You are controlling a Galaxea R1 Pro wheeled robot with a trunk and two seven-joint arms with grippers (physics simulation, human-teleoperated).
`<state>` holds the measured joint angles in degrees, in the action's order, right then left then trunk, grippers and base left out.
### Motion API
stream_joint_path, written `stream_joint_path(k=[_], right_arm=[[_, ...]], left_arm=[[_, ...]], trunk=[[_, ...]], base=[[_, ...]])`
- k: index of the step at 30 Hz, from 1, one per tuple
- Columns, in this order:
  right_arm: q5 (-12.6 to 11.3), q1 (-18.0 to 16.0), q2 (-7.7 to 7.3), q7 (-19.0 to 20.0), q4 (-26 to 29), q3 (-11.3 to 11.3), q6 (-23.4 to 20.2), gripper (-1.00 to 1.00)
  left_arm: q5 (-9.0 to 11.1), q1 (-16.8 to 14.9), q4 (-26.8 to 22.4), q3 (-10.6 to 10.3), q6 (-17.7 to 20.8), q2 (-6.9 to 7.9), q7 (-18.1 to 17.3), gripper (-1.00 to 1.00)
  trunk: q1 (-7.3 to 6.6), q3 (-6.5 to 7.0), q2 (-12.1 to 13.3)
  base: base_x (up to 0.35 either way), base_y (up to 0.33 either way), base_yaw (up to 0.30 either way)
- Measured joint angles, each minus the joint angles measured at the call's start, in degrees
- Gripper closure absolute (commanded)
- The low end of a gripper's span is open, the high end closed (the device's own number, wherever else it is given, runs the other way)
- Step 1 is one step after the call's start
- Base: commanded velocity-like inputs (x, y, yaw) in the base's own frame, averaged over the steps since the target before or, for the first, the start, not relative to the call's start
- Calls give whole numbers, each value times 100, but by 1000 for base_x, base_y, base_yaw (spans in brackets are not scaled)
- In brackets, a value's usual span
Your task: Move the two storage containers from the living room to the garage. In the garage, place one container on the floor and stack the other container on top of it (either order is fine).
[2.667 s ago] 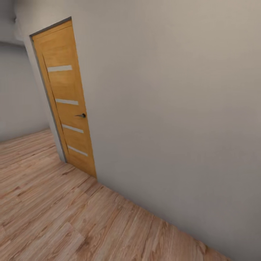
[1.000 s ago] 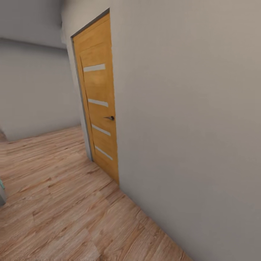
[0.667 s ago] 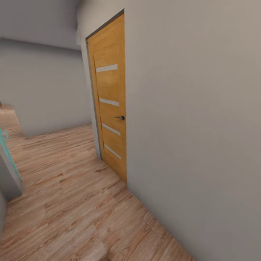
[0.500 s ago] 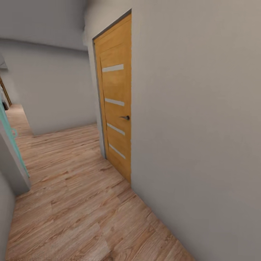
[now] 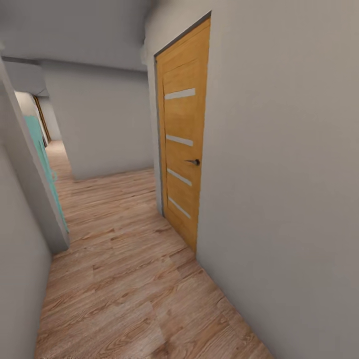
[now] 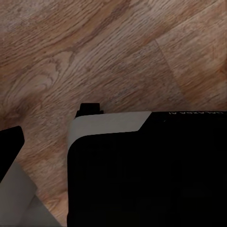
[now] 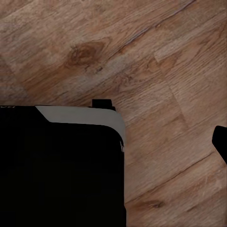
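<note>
Rolling along a hallway of wood floor point(image 5: 124, 279) past 1 closed door point(image 5: 183, 149), hunting bins; jaw state impossible to tell.

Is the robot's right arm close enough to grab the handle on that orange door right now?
Probably not. The door handle sits well down the hallway on the wooden door, with bare plank floor between. The right wrist view looks down at floor beside the robot's dark body, so that arm seems tucked low.
</note>
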<state>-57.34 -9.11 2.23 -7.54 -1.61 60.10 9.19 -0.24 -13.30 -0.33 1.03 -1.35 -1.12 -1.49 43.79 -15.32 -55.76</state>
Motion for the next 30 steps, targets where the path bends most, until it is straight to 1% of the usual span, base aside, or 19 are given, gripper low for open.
stream_joint_path(k=[5,8,30], right_arm=[[0,0,0,0,0,0,0,-100],[0,0,0,0,0,0,0,-100],[0,0,0,0,0,1,0,-100]], left_arm=[[0,0,0,0,0,-11,31,-100],[0,0,0,0,-1,10,25,-100],[0,0,0,1,0,24,14,-100]], trunk=[[0,0,1],[-2,0,0],[-3,0,0]], base=[[12,0,271],[184,0,271],[316,0,271]])
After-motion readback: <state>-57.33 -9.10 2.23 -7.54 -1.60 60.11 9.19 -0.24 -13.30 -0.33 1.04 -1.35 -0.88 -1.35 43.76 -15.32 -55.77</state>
